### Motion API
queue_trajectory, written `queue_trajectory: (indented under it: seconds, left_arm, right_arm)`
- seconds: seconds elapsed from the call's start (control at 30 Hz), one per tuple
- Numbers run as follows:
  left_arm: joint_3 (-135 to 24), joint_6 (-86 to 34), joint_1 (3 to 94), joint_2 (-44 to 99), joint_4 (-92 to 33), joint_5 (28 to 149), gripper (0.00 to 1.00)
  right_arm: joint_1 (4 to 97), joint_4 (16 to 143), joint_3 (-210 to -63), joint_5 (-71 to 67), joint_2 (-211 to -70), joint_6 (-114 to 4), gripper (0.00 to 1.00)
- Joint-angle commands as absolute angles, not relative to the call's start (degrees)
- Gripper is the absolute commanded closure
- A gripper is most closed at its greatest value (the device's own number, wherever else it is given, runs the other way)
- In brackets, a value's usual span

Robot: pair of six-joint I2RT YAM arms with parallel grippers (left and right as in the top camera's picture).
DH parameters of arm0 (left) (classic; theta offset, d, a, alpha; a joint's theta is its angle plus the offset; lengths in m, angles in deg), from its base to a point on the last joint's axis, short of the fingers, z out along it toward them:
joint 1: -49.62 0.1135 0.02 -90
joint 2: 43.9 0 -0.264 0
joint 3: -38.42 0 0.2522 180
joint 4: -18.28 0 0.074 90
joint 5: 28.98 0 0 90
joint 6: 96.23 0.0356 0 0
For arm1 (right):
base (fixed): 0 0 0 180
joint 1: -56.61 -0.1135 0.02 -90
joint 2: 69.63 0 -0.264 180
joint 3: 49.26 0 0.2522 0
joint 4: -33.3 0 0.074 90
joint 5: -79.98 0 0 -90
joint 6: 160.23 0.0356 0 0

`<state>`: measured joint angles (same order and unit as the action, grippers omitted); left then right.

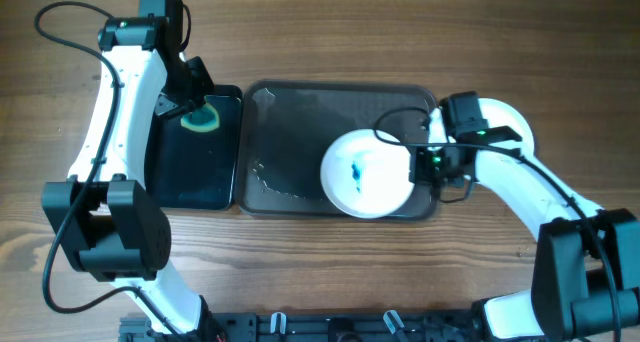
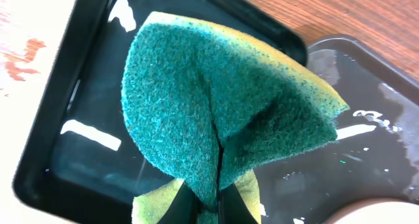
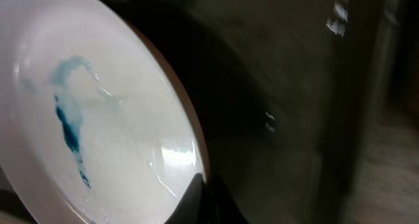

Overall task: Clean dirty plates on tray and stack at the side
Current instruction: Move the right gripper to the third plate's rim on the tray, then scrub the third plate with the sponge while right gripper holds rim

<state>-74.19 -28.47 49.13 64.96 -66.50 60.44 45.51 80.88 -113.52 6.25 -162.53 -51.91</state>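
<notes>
Jaws first: the left gripper (image 2: pixel 215 211) is clamped on a folded green-and-yellow sponge (image 2: pixel 216 93), and the right gripper (image 1: pixel 420 167) looks closed on the near rim of a plate (image 1: pixel 378 190), and its wrist view shows two dark fingertips at that edge. Beneath both arms is one wooden table (image 1: pixel 300 32). One grey tray (image 1: pixel 290 132) spreads out under and beyond the right jaws, wet and bare but for one plate. One smaller black tray (image 1: pixel 190 172) lies directly below the left jaws, just beside the grey one. I count two white plates in view, one running out from the right jaws over the grey tray's end nearest them; the other lies on the table, partly under the right arm. One sponge hangs in the left jaws above the black tray, well apart from the plate. One blue streak (image 1: pixel 356 171) marks the plate's centre, so I judge the wiping not yet done: next I would carry the sponge across to that streak while the right side steadies the plate.
</notes>
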Motion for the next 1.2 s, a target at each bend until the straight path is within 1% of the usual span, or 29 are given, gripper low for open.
queue_trajectory:
  seconds: [0.0,0.07,0.23,0.37,0.43,0.5,0.6,0.67,0.87,1.03,1.17]
  left_arm:
    - [-74.6,-29.1,46.7,64.7,-65.3,63.2,0.96]
    - [-74.6,-29.2,44.3,64.7,-64.4,63.1,0.96]
    - [-74.6,-29.5,39.9,64.8,-62.4,63.1,0.96]
    - [-74.6,-32.3,37.6,64.8,-61.2,63.2,0.96]
    - [-74.6,-32.5,36.8,64.8,-60.8,63.7,0.96]
    - [-74.6,-32.5,36.1,64.8,-60.4,65.8,0.96]
    - [-74.6,-33.9,34.6,65.2,-59.7,68.1,0.96]
    - [-74.6,-35.2,33.4,66.1,-59.7,68.1,0.96]
    - [-74.6,-37.0,28.5,71.7,-59.1,71.1,0.96]
    - [-74.6,-38.4,23.6,76.5,-57.1,71.0,0.96]
    - [-74.6,-38.9,22.0,80.2,-56.3,71.6,0.96]
  right_arm:
    - [40.7,73.9,-114.9,5.1,-163.6,-42.7,0.96]
    - [38.7,69.6,-115.0,5.0,-165.3,-40.2,0.96]
    - [38.6,72.1,-119.9,5.1,-171.5,-41.8,0.96]
    - [38.6,73.3,-123.9,5.1,-176.2,-42.9,0.96]
    - [38.6,73.5,-125.0,5.5,-177.2,-43.3,0.9]
    - [38.6,73.2,-125.1,5.5,-177.5,-43.1,0.86]
    - [38.6,72.4,-125.1,6.4,-178.4,-43.2,0.87]
    - [38.6,71.9,-125.1,7.0,-179.7,-43.1,0.96]
    - [40.0,72.0,-125.3,8.3,-180.0,-43.1,0.96]
    - [40.0,72.2,-125.3,8.5,-180.0,-43.1,0.96]
    - [40.0,72.2,-125.3,8.5,-180.0,-43.2,0.96]
